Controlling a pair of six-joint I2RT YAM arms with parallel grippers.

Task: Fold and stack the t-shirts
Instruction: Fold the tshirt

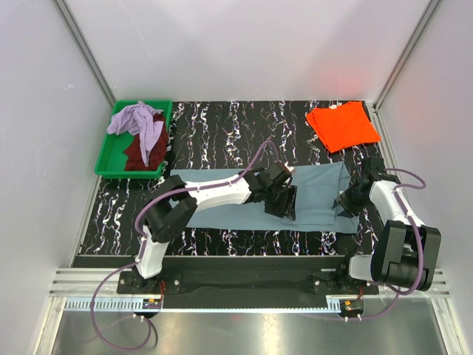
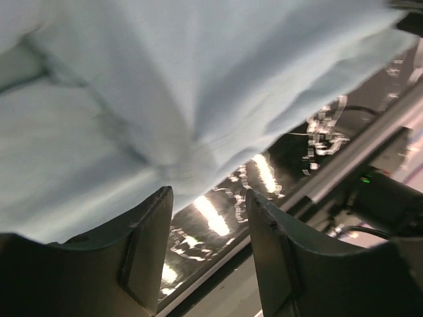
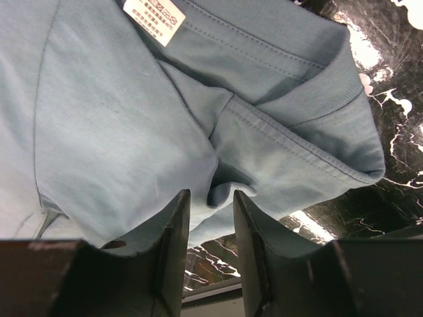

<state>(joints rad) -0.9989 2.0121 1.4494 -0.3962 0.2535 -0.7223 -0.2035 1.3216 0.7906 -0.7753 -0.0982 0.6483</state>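
- Top external: the blue-grey t-shirt (image 1: 310,194) lies spread across the near middle of the black marbled table (image 1: 222,126). The left gripper (image 1: 281,203) is over its centre and the right gripper (image 1: 346,201) is at its right end. The orange t-shirt (image 1: 344,126) lies folded at the far right corner. The lavender t-shirt (image 1: 138,120) and the maroon t-shirt (image 1: 136,153) are heaped in the green tray (image 1: 127,173) at the far left.
- Left wrist: the left fingers (image 2: 149,254) stand apart with nothing between them. Bare table shows through the gap, with blurred blue-grey cloth beyond the tips.
- Right wrist: the right fingers (image 3: 173,244) leave a narrow gap. A fold of cloth below the collar (image 3: 310,82) sits at the tips; whether it is pinched I cannot tell. A white label (image 3: 153,16) shows inside the neck.
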